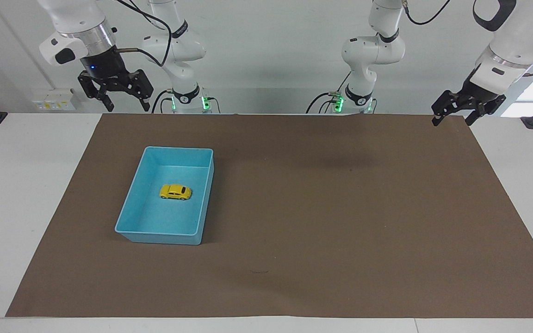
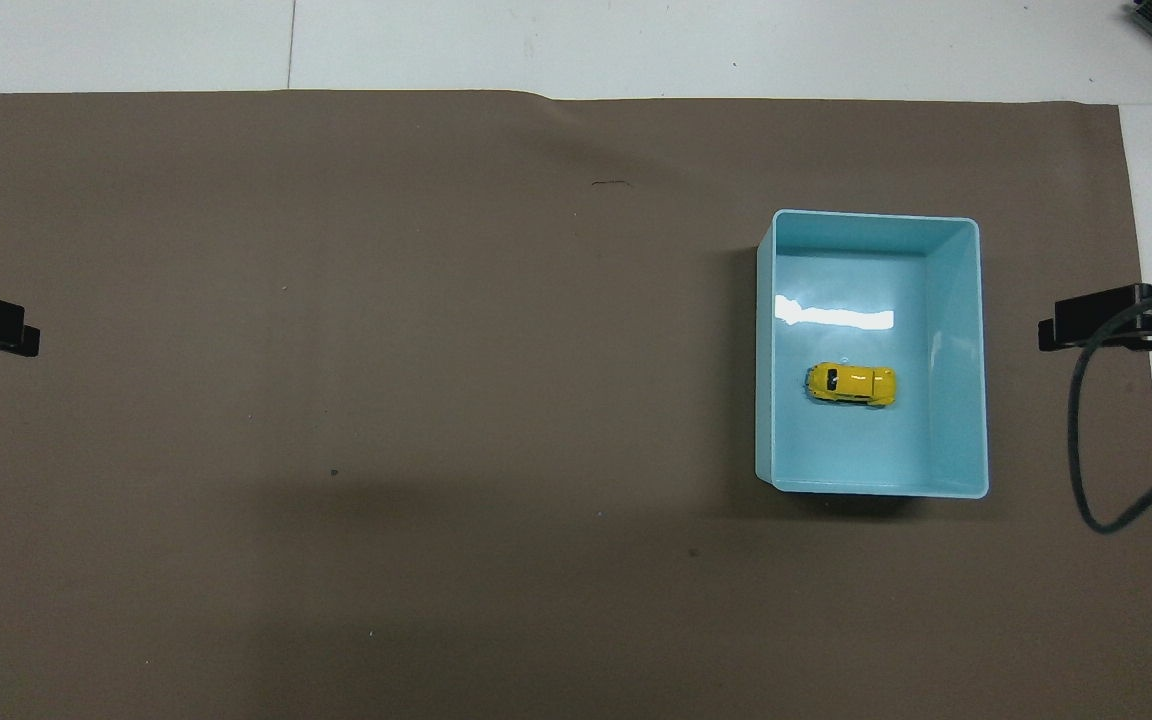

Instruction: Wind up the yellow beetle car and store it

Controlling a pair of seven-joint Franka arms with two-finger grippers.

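The yellow beetle car [image 1: 175, 192] sits on its wheels inside the light blue bin [image 1: 131, 203], toward the right arm's end of the brown-matted worktop [image 1: 322, 222]. Both arms hang raised at the mat's corners: the right gripper [image 1: 124, 94] spread and empty, the left gripper [image 1: 451, 114] likewise. The storing looks done; a good finish means keeping both grippers clear of the bin.
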